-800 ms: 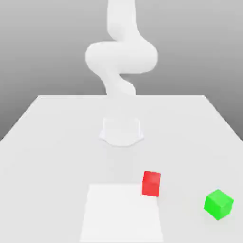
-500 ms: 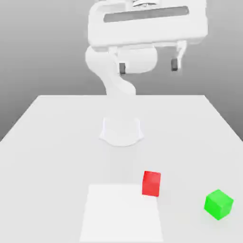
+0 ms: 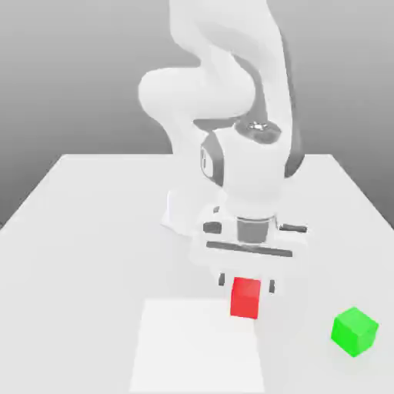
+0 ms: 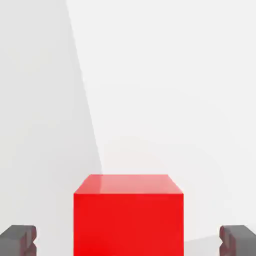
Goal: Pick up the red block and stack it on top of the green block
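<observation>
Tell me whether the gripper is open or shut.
Open: in the hand view, the gripper's two fingertips stand wide apart, with a visible gap between each one and the red block.

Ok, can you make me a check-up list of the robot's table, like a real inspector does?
Surface: pale table, with a brighter white square on it.
Job's things: red block at the edge of the white square; green block on the table towards the exterior view's right. Not stacked.
Clutter: nothing seen.
Gripper: open, at the red block, not holding it; its fingers stand apart with gaps either side.
Cables: nothing seen.
Surroundings: plain grey background behind the table.
</observation>
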